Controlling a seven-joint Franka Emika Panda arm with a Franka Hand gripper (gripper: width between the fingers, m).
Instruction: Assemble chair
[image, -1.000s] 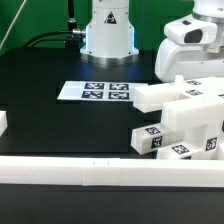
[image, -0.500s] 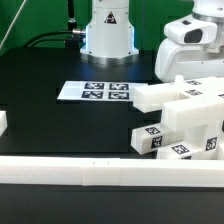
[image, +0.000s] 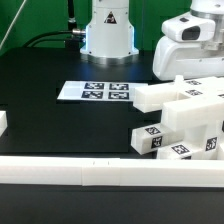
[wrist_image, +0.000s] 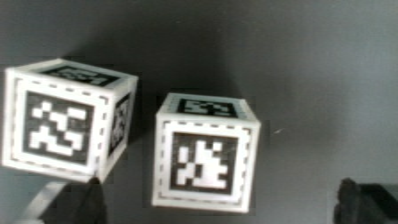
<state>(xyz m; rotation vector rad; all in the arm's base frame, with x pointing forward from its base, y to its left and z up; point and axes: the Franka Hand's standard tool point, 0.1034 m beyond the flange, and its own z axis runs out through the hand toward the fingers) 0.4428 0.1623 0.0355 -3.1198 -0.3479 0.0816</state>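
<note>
Exterior view: white blocky plastic chair parts (image: 185, 115), tagged, heaped on the black table (image: 40, 80) at the exterior view's right. Flat white marker board (image: 95, 91) just beside them. Long white border rail (image: 100, 172) in front.

Wrist view: white tagged post (wrist_image: 205, 150) and second post (wrist_image: 68, 120), both upright, side by side. Gripper (wrist_image: 217, 200) with fingers spread wide, pinching nothing.
</note>
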